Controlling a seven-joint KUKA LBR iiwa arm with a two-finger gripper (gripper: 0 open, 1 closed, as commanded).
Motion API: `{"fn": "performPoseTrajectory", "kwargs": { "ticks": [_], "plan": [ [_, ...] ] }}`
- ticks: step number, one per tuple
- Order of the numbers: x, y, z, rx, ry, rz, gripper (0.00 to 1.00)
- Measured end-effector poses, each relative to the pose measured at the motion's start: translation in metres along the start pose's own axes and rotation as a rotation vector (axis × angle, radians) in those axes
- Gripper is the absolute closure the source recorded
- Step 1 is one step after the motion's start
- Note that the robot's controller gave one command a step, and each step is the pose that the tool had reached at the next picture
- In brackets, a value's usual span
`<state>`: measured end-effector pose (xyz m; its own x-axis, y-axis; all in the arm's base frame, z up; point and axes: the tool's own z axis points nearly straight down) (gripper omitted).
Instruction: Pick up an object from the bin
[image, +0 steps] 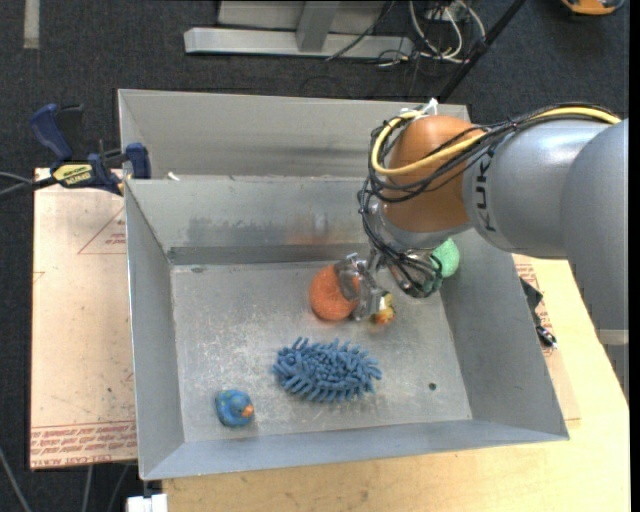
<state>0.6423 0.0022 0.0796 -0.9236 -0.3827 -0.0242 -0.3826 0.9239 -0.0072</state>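
The grey bin (150, 300) holds five loose things, one of each kind. The largest is a blue spiky rubber toy (328, 368) on the floor. Just behind it lies one orange ball (325, 298). Behind and right of the spiky toy, one green thing (449, 258) is partly hidden by the arm (540, 190). To the front left of the spiky toy sits one small blue toy (234, 408). Behind and well to the right of it is one tiny yellow-orange piece (383, 317). The claw (365, 297) hangs down against the ball's right side, between ball and piece. I cannot tell whether it is spread or pressed together.
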Motion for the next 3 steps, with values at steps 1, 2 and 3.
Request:
{"fn": "performPoseTrajectory", "kwargs": {
  "ticks": [1,2,3],
  "plan": [
    [0.0000,0.0001,0.0000,0.000,0.000,0.000,1.00],
    [0.0000,0.0001,0.0000,0.000,0.000,0.000,1.00],
    [0.0000,0.0001,0.0000,0.000,0.000,-0.001,1.00]
  ]
}}
